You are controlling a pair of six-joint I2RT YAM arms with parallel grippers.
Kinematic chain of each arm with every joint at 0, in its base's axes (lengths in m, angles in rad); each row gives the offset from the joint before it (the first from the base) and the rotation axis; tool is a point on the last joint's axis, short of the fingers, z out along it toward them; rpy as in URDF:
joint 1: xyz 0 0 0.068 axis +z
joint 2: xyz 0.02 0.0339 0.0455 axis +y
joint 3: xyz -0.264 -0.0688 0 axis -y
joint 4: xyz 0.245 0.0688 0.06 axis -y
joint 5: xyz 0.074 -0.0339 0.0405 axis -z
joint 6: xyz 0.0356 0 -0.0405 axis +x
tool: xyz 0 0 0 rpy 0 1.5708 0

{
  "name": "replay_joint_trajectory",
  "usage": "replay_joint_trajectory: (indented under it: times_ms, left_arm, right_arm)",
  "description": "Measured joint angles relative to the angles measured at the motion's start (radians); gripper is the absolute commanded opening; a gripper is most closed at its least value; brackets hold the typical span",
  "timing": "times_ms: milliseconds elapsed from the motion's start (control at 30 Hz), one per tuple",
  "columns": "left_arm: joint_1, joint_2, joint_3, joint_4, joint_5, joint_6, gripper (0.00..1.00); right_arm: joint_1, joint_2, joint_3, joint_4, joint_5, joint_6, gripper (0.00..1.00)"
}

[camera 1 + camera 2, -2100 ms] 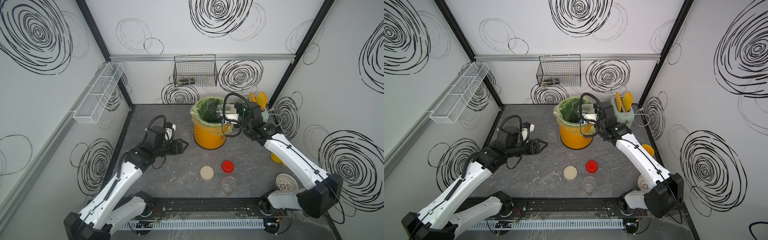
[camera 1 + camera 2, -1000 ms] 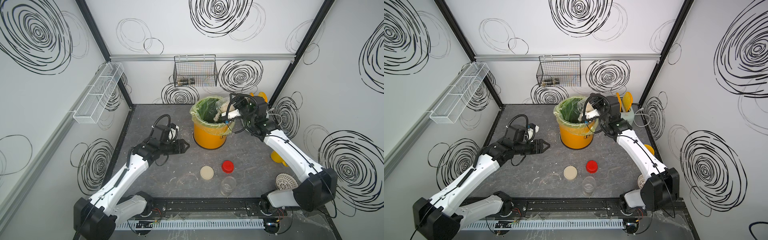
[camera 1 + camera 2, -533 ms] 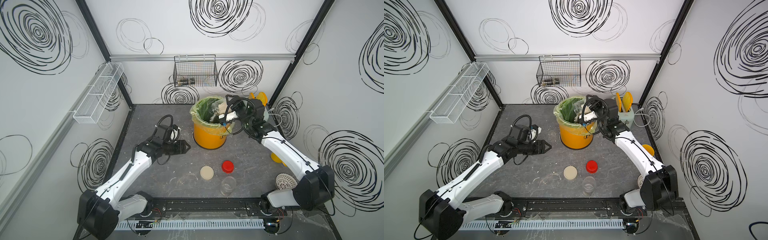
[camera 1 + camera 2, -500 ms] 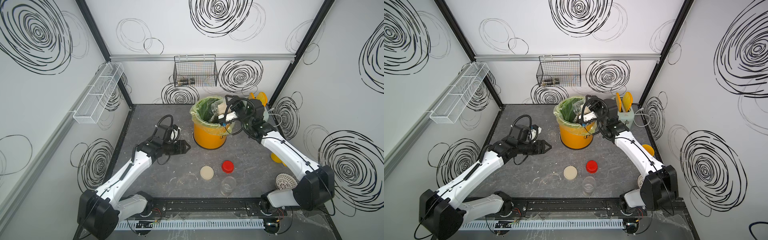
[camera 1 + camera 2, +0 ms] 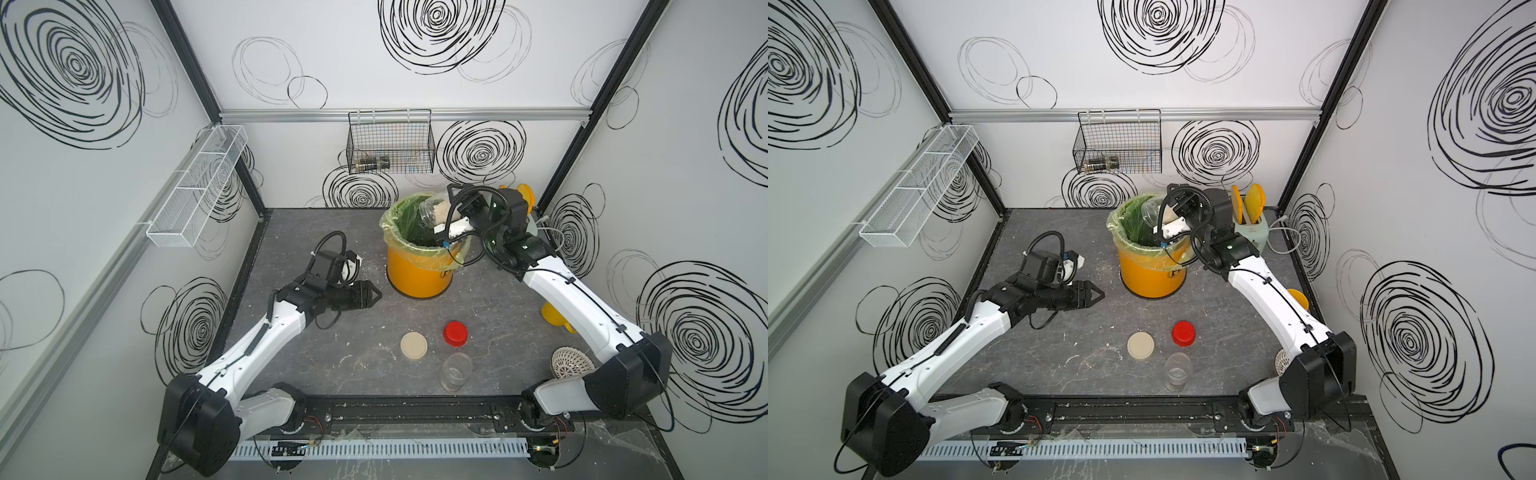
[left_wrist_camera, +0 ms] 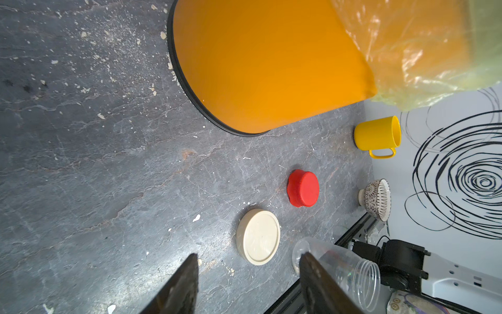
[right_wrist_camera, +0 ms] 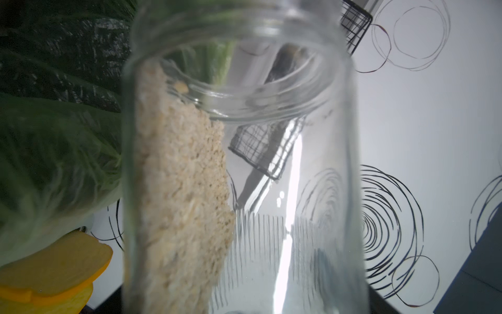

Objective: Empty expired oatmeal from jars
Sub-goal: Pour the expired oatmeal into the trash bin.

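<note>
My right gripper (image 5: 451, 220) (image 5: 1169, 222) is shut on a clear jar (image 5: 432, 212) (image 5: 1152, 214) (image 7: 298, 190), tipped with its open mouth over the yellow bin (image 5: 417, 270) (image 5: 1150, 276). Oatmeal (image 7: 176, 190) lies along the jar's lower wall up to the neck. A second jar (image 5: 456, 372) (image 5: 1177, 371) (image 6: 350, 274) stands lidless near the front edge and looks empty. My left gripper (image 5: 376, 296) (image 5: 1100, 296) (image 6: 248, 255) hangs open and empty, low over the table left of the bin.
A beige lid (image 5: 414, 345) (image 6: 258, 236) and a red cap (image 5: 455, 333) (image 6: 303, 188) lie on the table in front of the bin. A yellow cup (image 6: 377, 136) and a patterned bowl (image 6: 377, 201) stand by the right wall. Oat crumbs dot the table.
The left arm has sunk a little, its jaws still open. The right gripper has kept the jar over the bin and changed its tilt clearly.
</note>
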Motion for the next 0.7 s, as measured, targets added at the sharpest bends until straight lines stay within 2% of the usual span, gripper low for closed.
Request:
replay_joint_trajectory:
  times_ms: [700]
  left_arm:
    - [0.019,0.066,0.006,0.006,0.003,0.009,0.62]
  right_arm:
    - [0.016,0.005,-0.047,-0.041,0.018,0.0,0.27]
